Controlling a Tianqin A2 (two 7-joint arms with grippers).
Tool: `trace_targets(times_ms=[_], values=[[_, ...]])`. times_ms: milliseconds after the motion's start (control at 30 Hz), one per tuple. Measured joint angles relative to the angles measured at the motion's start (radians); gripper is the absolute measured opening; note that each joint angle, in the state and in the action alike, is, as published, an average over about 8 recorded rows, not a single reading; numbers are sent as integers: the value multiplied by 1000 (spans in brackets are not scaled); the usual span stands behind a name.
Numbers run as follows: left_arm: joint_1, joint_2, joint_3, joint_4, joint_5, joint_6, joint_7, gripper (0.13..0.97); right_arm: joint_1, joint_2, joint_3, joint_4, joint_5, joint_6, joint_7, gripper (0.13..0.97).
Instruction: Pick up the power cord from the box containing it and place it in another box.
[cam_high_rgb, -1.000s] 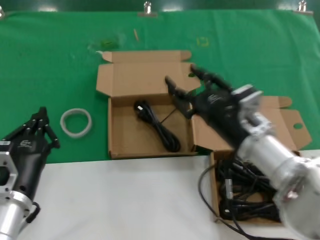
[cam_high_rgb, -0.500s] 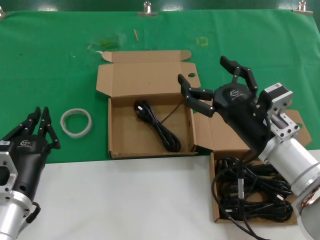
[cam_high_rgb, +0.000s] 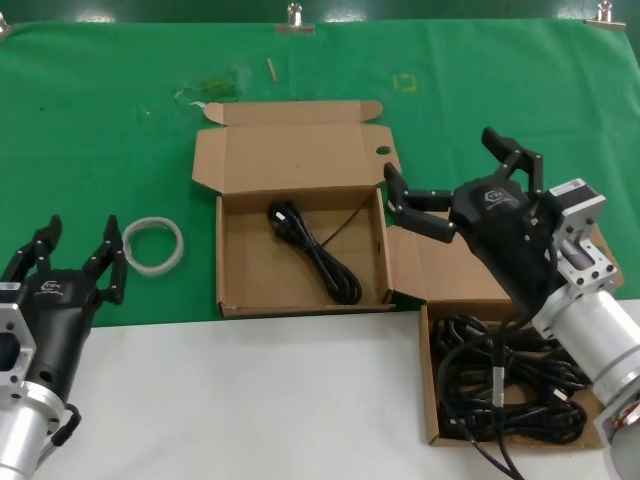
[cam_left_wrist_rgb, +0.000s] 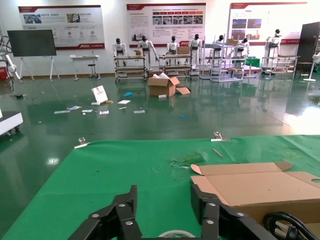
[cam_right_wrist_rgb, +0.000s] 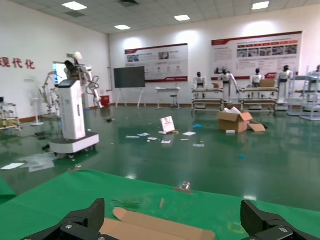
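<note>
The power cord (cam_high_rgb: 316, 250), one narrow black bundle with a plug head, lies inside the squarish box with a round hole in its lid (cam_high_rgb: 300, 155). My right gripper (cam_high_rgb: 440, 156) is open and empty. It hangs just right of that box's right wall, over the lid of the wing-flap box (cam_high_rgb: 452, 276). My left gripper (cam_high_rgb: 82, 228) is open and empty at the near left, away from both boxes. In the left wrist view the left gripper (cam_left_wrist_rgb: 162, 200) faces the green cloth and the tape ring, with the holed box's lid (cam_left_wrist_rgb: 260, 187) off to the right. The right wrist view shows the right gripper (cam_right_wrist_rgb: 172, 212) above that lid (cam_right_wrist_rgb: 155, 227).
A heap of many black cords (cam_high_rgb: 510, 385) fills the wing-flap box at the near right. A white tape ring (cam_high_rgb: 153, 245) lies on the green cloth left of the holed box. A white tabletop (cam_high_rgb: 250, 400) runs along the front.
My right gripper has drawn back to the right, from over the holed box to beside its right wall, opening wider. My left gripper's fingers have spread open. The cord has not moved.
</note>
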Motion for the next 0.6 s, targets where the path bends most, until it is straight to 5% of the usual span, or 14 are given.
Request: trace_targets(times_ms=[100, 600], values=[[0, 0, 0, 0, 0, 0, 0, 341, -13, -7, 17, 2, -26, 6, 15, 901], [0, 0, 0, 0, 0, 0, 0, 691, -78, -44, 99, 12, -151, 38, 89, 966]])
